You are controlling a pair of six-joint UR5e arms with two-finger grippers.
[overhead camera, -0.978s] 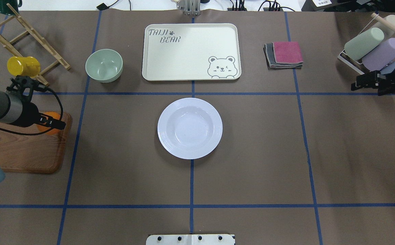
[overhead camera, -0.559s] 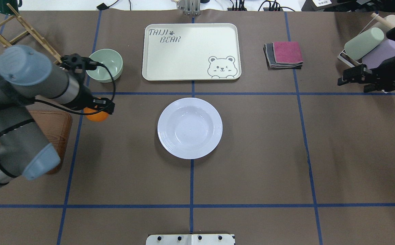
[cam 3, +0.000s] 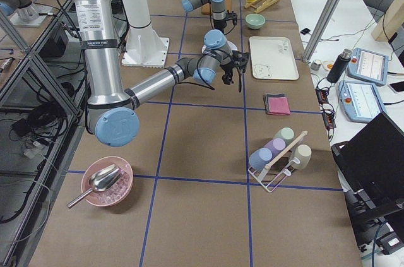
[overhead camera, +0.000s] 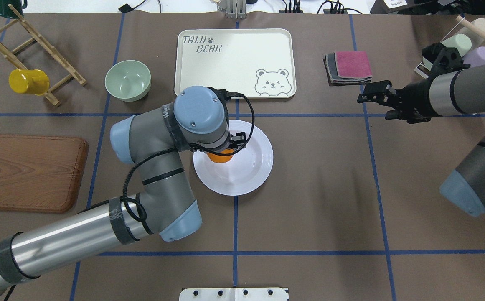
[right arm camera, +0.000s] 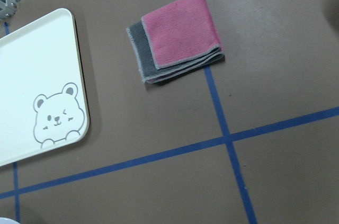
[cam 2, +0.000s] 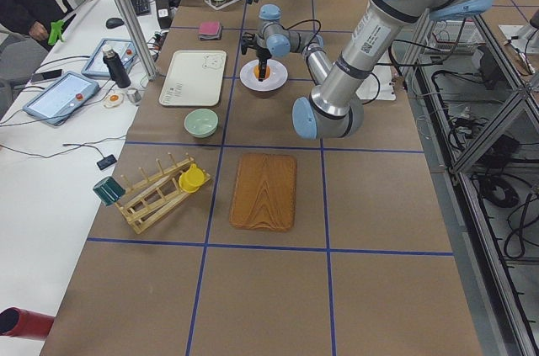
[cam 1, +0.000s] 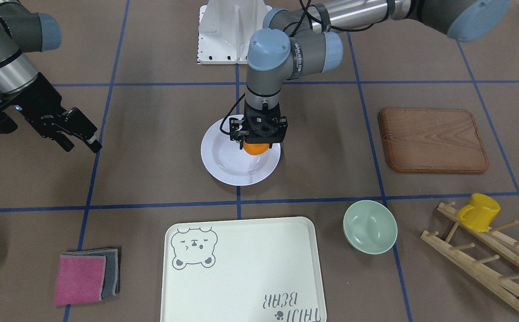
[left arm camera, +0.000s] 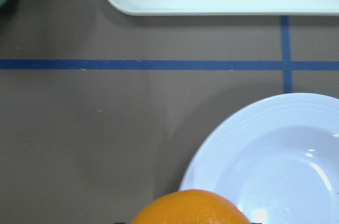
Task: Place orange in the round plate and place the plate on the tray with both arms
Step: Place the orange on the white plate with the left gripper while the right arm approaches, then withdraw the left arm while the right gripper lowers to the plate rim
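Note:
The orange (cam 1: pixel 256 150) hangs just above the white round plate (cam 1: pixel 223 167), over its left part, and my left gripper (cam 1: pixel 257 141) is shut on it from above. From overhead, the left wrist covers most of the orange (overhead camera: pixel 219 159) and part of the plate (overhead camera: pixel 250 171). The left wrist view has the orange (left arm camera: pixel 190 209) at the bottom edge and the plate (left arm camera: pixel 275 155) beneath it. The cream bear tray (overhead camera: pixel 234 62) lies beyond the plate with nothing on it. My right gripper (cam 1: pixel 80 144) hovers open over bare table to the plate's right, holding nothing.
A pale green bowl (overhead camera: pixel 127 80) stands left of the tray. The wooden board (overhead camera: pixel 29 173) lies at the left, with a rack and yellow mug (overhead camera: pixel 28 81) behind it. Folded cloths (overhead camera: pixel 349 67) and a cup rack (overhead camera: pixel 459 54) sit at the right.
My left arm has carried the orange from the wooden board rightward to above the plate. The right arm has swung in from the table's right edge toward the middle.

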